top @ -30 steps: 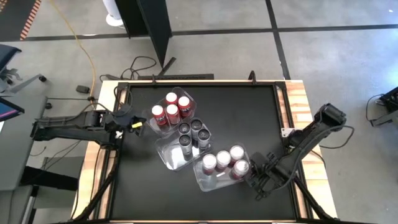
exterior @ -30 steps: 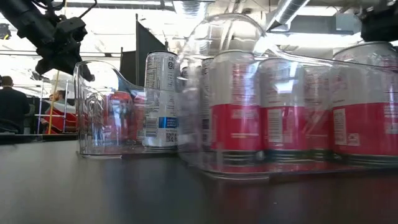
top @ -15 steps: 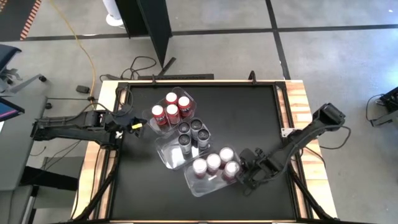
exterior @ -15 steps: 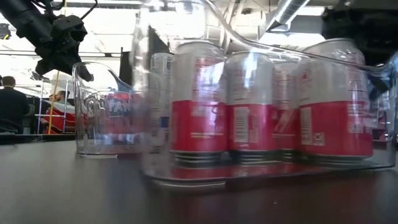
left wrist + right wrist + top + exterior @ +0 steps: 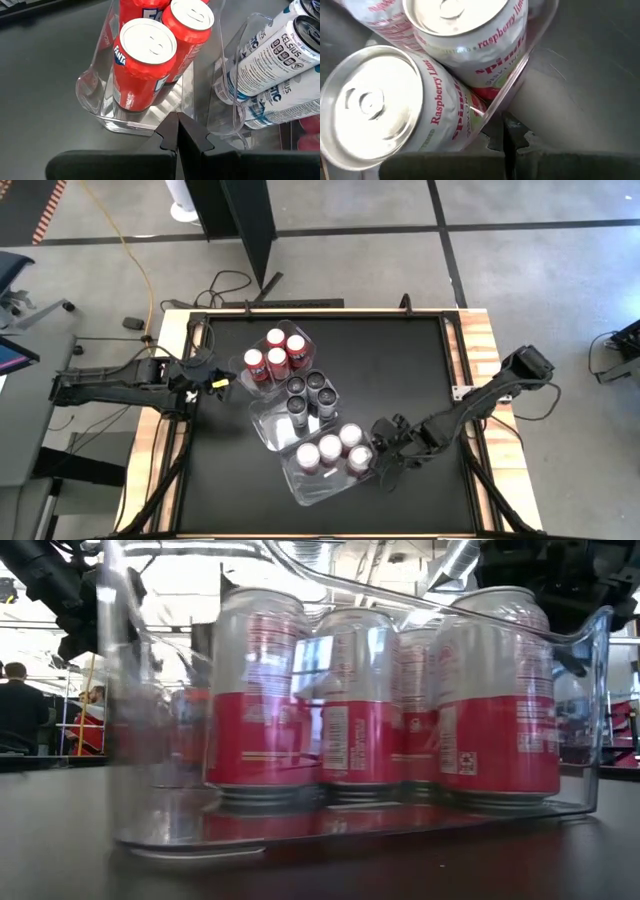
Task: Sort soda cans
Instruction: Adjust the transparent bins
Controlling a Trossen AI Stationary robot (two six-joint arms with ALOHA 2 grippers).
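Three clear tubs hold the soda cans, all standing upright on their bases. Red cans (image 5: 275,352) fill the far tub, dark cans (image 5: 308,392) the middle one, and white-and-red cans (image 5: 330,450) the near tub (image 5: 300,485). My right gripper (image 5: 378,465) is shut at the near tub's right end. My left gripper (image 5: 222,380) is shut and hangs above the table left of the red cans (image 5: 145,65), touching nothing. My right gripper sets its shut fingertips (image 5: 506,131) against the outside of the near tub's right end wall (image 5: 520,85), low down. The fingers come from the table's right, slanting downward. The tub stands flat on the table with its cans upright.
The middle tub (image 5: 275,425) lies close beside the near tub, with its near half bare of cans. Free black tabletop (image 5: 400,360) spreads to the far right. In the low view a person (image 5: 18,710) stands in the room beyond the table.
My right gripper has gone toward the table's left and somewhat toward its near edge, turning at the wrist, and has stayed shut. The tub of white-and-red cans has slid along the table ahead of it and turned a little. The cans have stayed upright.
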